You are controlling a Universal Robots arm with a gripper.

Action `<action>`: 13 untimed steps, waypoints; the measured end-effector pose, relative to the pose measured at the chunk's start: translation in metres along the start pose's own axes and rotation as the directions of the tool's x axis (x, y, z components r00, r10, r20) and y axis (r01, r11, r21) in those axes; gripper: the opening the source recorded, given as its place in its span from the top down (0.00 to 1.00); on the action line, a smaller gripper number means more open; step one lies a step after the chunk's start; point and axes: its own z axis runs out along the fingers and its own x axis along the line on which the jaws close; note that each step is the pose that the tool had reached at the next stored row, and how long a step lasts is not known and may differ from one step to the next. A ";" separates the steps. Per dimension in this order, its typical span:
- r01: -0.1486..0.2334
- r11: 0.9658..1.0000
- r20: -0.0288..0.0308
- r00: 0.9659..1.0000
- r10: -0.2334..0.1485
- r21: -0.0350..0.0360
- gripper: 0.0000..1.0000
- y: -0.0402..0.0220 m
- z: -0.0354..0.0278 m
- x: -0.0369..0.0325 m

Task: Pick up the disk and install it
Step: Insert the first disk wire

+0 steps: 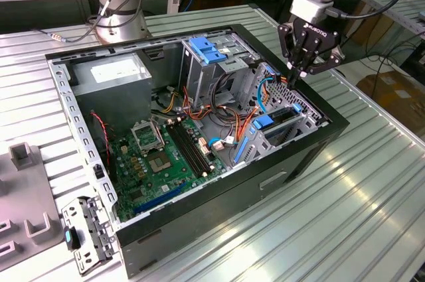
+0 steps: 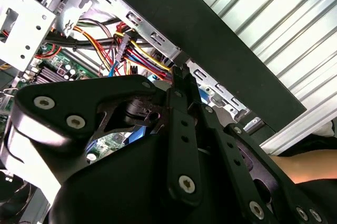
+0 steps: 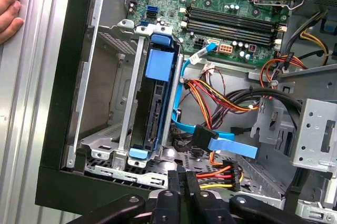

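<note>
The desk (image 1: 372, 182) is ribbed bare metal with a soft shine. The computer case (image 1: 279, 176) has matt black painted outer walls and dull grey sheet-metal inside. The disk (image 3: 155, 113) sits between smooth blue plastic rails. The motherboard (image 1: 166, 162) is glossy green. The hand (image 1: 302, 70) is matt black metal.

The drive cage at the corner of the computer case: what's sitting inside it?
The disk in blue rails stands on edge in the drive cage. Its label is hidden. The gripper, fingers nearly closed, seems to hold something beside the cage.
</note>
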 end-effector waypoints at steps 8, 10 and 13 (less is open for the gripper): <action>-0.141 0.990 -0.004 0.990 0.141 -0.008 0.84 0.0042 0.0006 -0.0008; -0.143 0.990 -0.004 0.990 0.143 -0.008 0.84 0.0072 0.0005 -0.0013; -0.146 0.989 -0.004 0.989 0.146 -0.008 0.84 0.0113 0.0003 -0.0021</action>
